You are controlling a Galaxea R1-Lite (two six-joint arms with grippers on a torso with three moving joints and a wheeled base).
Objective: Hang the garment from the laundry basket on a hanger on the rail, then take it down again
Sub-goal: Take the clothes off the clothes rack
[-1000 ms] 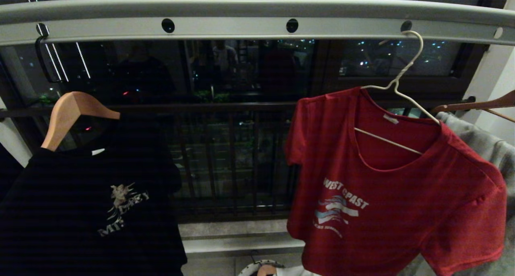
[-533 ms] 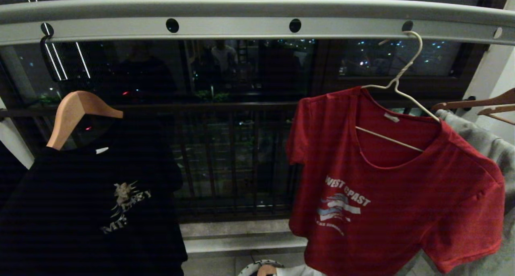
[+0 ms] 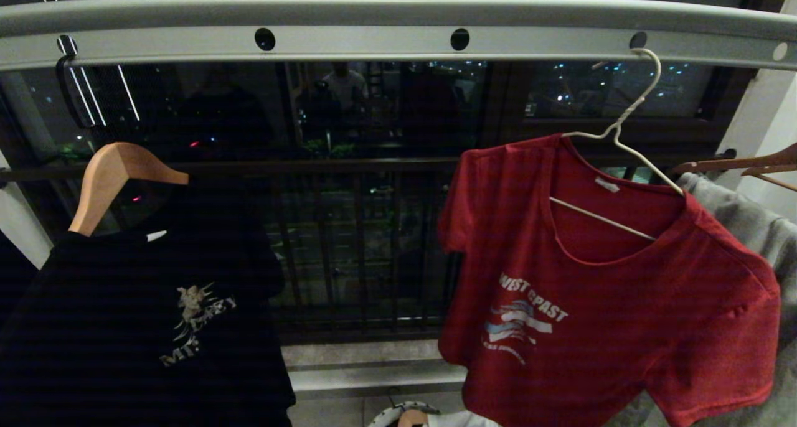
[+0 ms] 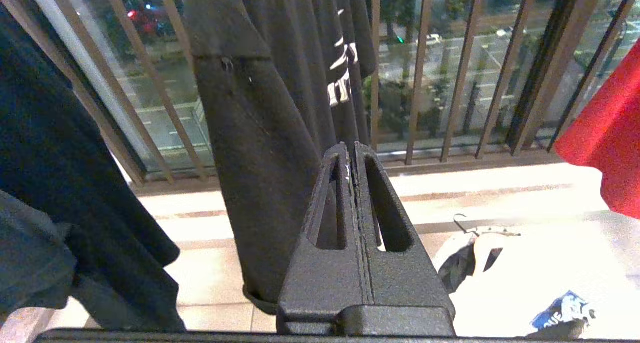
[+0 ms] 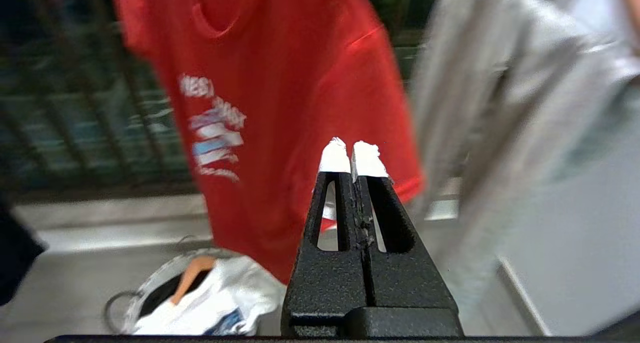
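tiled floor, laundry basket on it

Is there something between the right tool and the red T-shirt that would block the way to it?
Nothing visible does. In the right wrist view the right tool, shut and empty, points at the red T-shirt with open air between. A grey garment hangs beside the shirt, not in front of it.

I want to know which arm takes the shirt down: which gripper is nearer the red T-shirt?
Right. The right gripper, shut and empty, is just in front of the red T-shirt's hem. The left gripper, shut, faces the black T-shirt, the red one off to its side.
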